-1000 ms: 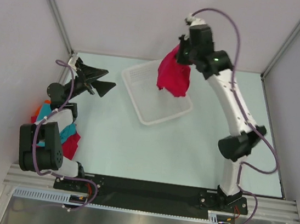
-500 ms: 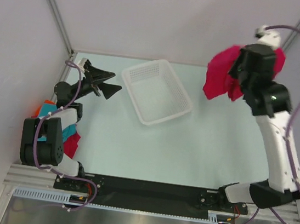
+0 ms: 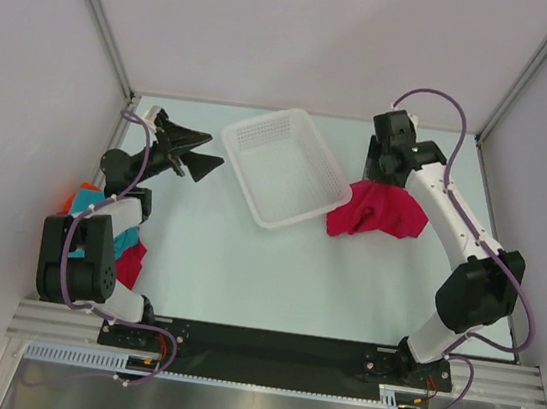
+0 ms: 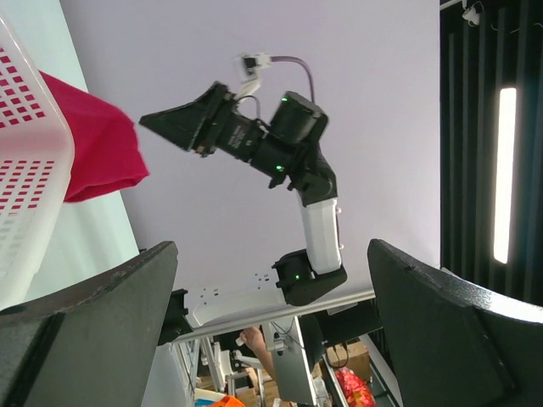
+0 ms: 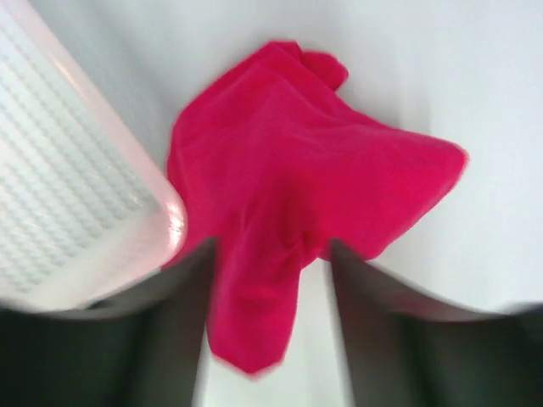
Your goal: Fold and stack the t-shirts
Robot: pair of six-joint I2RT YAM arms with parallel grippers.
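Your right arm arches down toward the worktop's far right, end effector (image 5: 270, 254) spread above the crimson t-shirt (image 3: 378, 213), crumpled, long axis left-to-right.

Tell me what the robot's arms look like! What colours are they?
The left arm and right arm have white tubes joined by chunky black joints. A thin purple cable loops along each. The left tool has two pointy black fingers, like a beak. Tiny green lights glow on the right arm.

Table (image 3: 266, 264): white basket (image 3: 245, 179), crimson t-shirt (image 3: 378, 213) just beside, folded t-shirts (image 3: 130, 261) at left.
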